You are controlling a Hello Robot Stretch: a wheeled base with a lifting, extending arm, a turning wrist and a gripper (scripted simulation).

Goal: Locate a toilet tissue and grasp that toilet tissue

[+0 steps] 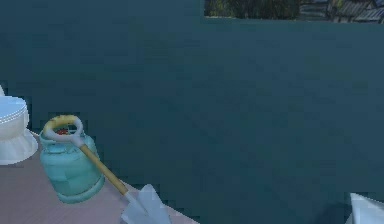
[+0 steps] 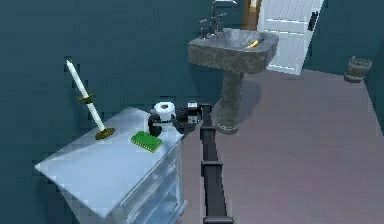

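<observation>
A white toilet tissue roll [image 2: 163, 108] with a dark core stands at the far corner of a white cabinet's top [image 2: 100, 160]. The dark arm bar [image 2: 212, 170] rises from the arm side view's bottom edge toward that corner. At its far end, the gripper [image 2: 156, 126] sits by the roll, left of the white marker squares [image 2: 186, 119]. With the roll on the cabinet top at the gripper, I cannot tell whether it holds anything.
On the cabinet top are a tall white candle in a brass holder [image 2: 86, 100] and a green sponge [image 2: 146, 141]. A stone pedestal sink [image 2: 232, 55], white door [image 2: 290, 30] and small basket [image 2: 357, 68] lie beyond. The forward view has a toilet [image 1: 10, 130] and teal gas cylinder [image 1: 70, 165].
</observation>
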